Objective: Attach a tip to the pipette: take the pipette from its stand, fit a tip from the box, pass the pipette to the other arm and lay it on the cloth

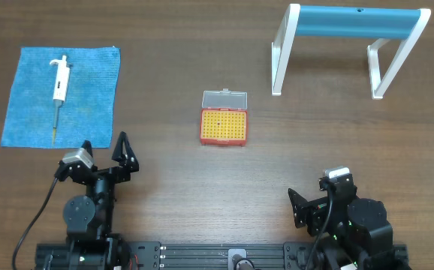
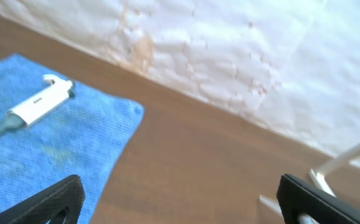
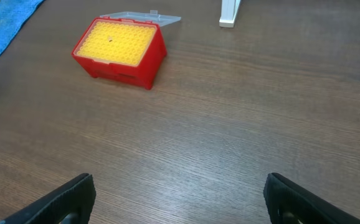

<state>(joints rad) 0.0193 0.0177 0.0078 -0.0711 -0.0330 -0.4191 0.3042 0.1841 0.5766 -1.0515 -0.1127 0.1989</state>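
pipette (image 2: 40,106) — lower end cut off | stand (image 2: 348,158) — mostly cropped

Arms (image 1: 89,202) matte black; black cables (image 1: 37,223); pale wrist blocks (image 1: 339,174); wedge-shaped end effector fingers (image 3: 61,199)

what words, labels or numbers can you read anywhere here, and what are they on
Nothing can be read.
pipette: small dark mark on the white body, too blurred to read.
tip box: faint marks on the red front wall, too small to read.
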